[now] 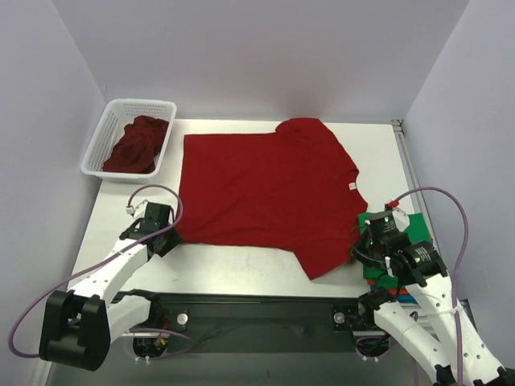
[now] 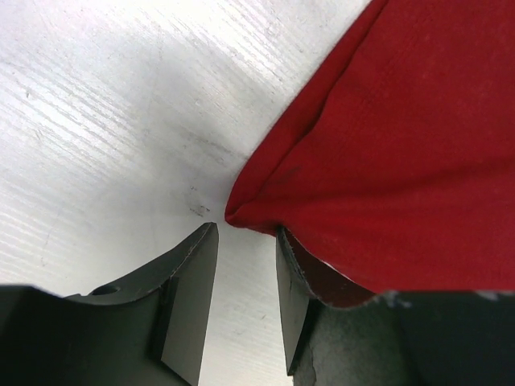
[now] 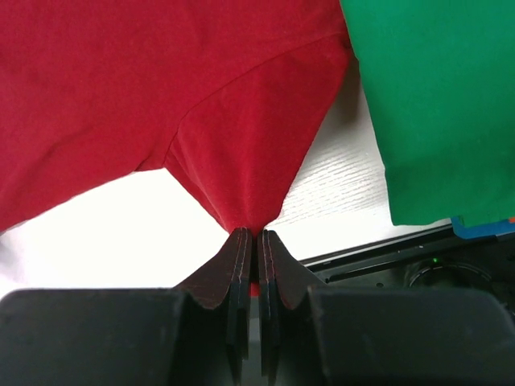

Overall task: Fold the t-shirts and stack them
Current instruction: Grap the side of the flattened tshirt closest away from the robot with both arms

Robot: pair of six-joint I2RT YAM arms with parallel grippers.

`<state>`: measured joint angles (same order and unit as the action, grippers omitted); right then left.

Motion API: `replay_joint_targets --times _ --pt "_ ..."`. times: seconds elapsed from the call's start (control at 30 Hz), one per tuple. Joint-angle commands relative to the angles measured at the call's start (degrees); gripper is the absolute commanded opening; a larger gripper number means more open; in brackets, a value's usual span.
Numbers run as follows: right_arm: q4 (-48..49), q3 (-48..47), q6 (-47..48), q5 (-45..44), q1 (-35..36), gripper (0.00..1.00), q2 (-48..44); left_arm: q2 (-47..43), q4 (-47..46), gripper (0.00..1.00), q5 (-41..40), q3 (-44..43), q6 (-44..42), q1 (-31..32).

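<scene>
Red t-shirt (image 1: 265, 189) lies spread flat mid-worktop (image 1: 241, 269). It's light and limp and will likely sag and drag, so grip corners. Right fingers (image 3: 241, 249) are clamped on its sleeve tip. Left fingers (image 2: 193, 273) are parted at the hem corner, gripping nothing. Folded green t-shirt (image 3: 434, 104) sits just beside the sleeve.

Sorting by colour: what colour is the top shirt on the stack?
The top shirt is green; clearest in the right wrist view.

Matt cloth on a grained white top
Red shirt (image 2: 402, 145) finely woven, matt; table (image 2: 96, 121) white with fine wood-like grain; fingers (image 2: 189, 297) matt black
</scene>
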<state>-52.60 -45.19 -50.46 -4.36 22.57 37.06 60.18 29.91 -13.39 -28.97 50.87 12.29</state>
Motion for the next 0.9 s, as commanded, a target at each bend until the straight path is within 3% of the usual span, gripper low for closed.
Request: replay_joint_targets --times 0.0,0.2,0.6,0.87 --pt "0.92 -1.92 1.06 -1.70 0.28 0.00 1.61 1.16 -5.74 0.45 -0.68 0.49 0.98 0.19" --pt "0.92 -2.36 1.24 -1.97 0.28 0.00 1.79 -1.55 -10.31 0.43 1.26 2.51 1.25 0.19" --pt "0.74 -2.62 1.06 -2.05 0.37 0.00 1.62 -7.18 -10.66 0.46 3.10 4.88 1.42 0.19" --pt "0.66 -2.71 1.06 -2.06 0.29 0.00 1.79 -5.08 -11.01 0.45 2.31 4.89 1.77 0.19"
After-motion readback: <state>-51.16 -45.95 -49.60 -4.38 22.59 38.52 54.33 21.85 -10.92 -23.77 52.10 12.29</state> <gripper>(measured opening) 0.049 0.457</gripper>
